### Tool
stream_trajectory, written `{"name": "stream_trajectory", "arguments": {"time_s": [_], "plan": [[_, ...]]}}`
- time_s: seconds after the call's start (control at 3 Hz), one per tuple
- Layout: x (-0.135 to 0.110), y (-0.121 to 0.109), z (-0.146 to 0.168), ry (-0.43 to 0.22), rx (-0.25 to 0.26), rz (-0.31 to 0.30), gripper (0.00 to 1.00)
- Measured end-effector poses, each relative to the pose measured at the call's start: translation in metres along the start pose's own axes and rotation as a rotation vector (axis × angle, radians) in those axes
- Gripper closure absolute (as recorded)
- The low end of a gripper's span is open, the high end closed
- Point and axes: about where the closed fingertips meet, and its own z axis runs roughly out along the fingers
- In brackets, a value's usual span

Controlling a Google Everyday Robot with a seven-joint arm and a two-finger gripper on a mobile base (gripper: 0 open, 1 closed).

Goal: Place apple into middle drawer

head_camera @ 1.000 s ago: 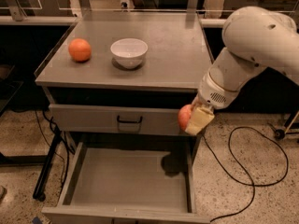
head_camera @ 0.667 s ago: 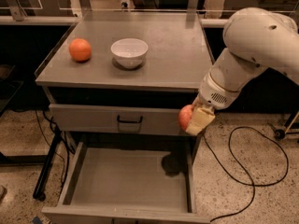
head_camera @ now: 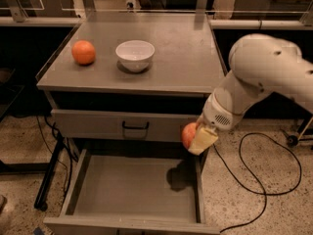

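Note:
My gripper [head_camera: 196,138] is shut on the apple [head_camera: 188,134], a red round fruit with a paler patch. It hangs at the right side of the cabinet, level with the closed drawer front, above the right rear corner of the open middle drawer [head_camera: 132,187]. The drawer is pulled out; its flat grey floor is bare and carries the apple's shadow. The white arm [head_camera: 264,77] comes in from the right.
A plain orange fruit [head_camera: 83,52] and a white bowl [head_camera: 135,55] sit on the cabinet top [head_camera: 186,53]. A closed grey drawer front with a black handle [head_camera: 135,126] is above the open drawer. A black cable [head_camera: 254,180] lies on the floor at right.

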Motion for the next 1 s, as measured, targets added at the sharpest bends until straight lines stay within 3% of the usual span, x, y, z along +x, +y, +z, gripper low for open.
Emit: {"name": "stream_trajectory", "arguments": {"time_s": [0.33, 0.67, 1.0], "plan": [[0.019, 0.002, 0.066, -0.008, 0.001, 0.147, 1.0], [0.022, 0.009, 0.108, -0.039, -0.062, 0.21, 1.0], [0.022, 0.008, 0.111, -0.041, -0.066, 0.212, 1.0]]}}
